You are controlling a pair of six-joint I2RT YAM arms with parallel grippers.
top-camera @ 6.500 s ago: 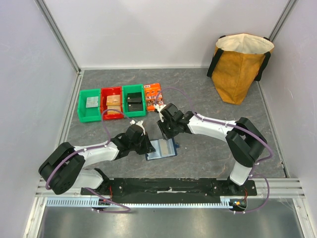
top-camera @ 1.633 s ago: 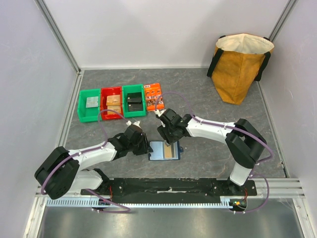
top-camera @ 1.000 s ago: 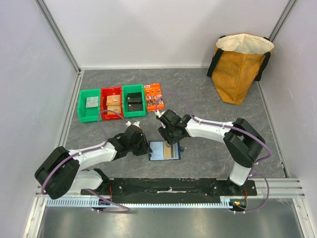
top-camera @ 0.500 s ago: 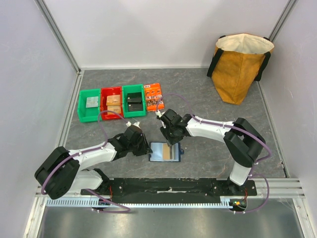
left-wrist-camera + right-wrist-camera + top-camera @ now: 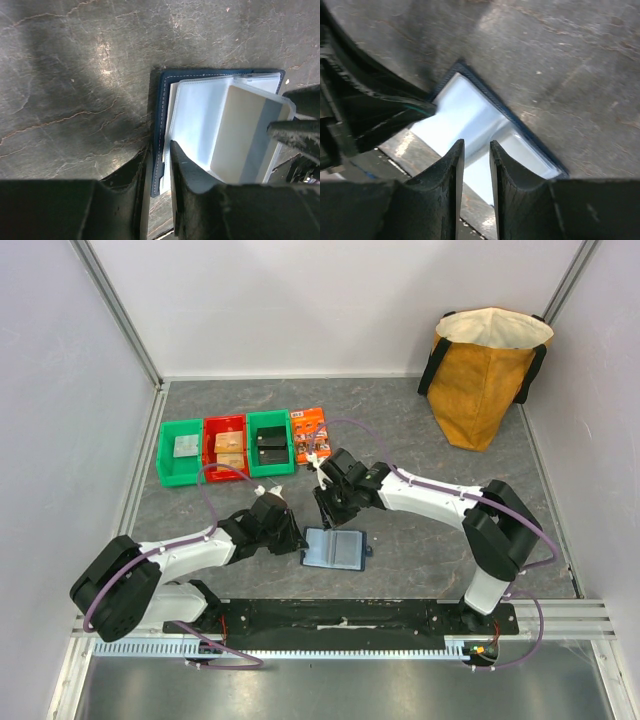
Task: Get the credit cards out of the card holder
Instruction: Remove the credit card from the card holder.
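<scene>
Green plastic comes first. At the upper left of the top view a green bin (image 5: pixel 181 452), a red bin (image 5: pixel 226 448) and a second green bin (image 5: pixel 271 443) stand in a row, with an orange printed packet (image 5: pixel 311 428) just beside them on the right. All sit on the grey stone-patterned table (image 5: pixel 420 440).

Lower and left of centre, the left gripper (image 5: pixel 292 538) reaches in from the left. In the left wrist view its fingers (image 5: pixel 187 185) are clenched on the navy border of the card holder (image 5: pixel 163 100), pinning its left edge.

The card holder lies open and flat at the lower centre of the top view, its pale blue clear sleeves (image 5: pixel 195 120) facing up. A tan-gold card (image 5: pixel 240 135) with a grey stripe is inside a lifted clear sleeve on the right side of the left wrist view, tilted.

The right gripper (image 5: pixel 328 505) hangs just above the card holder's upper left corner. Its dark fingers are slightly open and empty, and in the right wrist view the fingertips (image 5: pixel 450 170) stand close with only a slit between them.

At the upper right a mustard bag (image 5: pixel 485 380) stands well apart.
</scene>
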